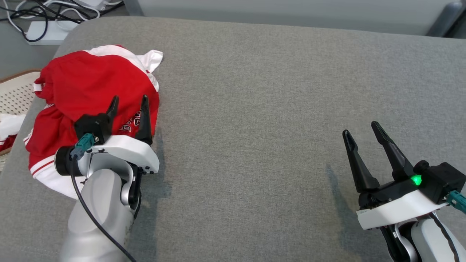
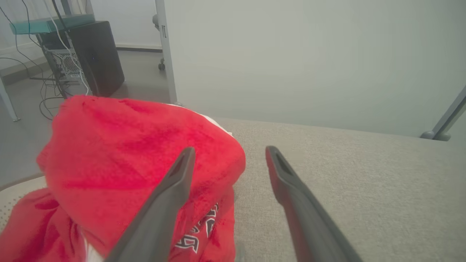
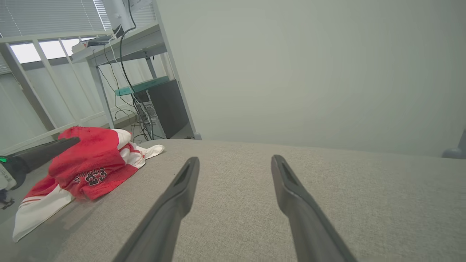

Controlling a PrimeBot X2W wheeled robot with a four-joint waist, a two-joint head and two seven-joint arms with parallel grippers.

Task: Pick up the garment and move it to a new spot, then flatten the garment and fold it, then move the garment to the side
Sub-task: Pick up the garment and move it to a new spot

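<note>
The garment [image 1: 83, 80] lies bunched just ahead of the left end effector [image 1: 130, 97], which is wide open and empty. The right end effector [image 1: 360, 128] is likewise open, well apart. The cloth looks soft, light and floppy, so pinch a raised fold.

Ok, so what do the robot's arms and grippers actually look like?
The left gripper and right gripper each have two long, tapered black fingers on a white housing, with a black block beside it. Each carries a teal connector; a black cable runs down the pale grey left forearm. A green light glows on the right one.
</note>
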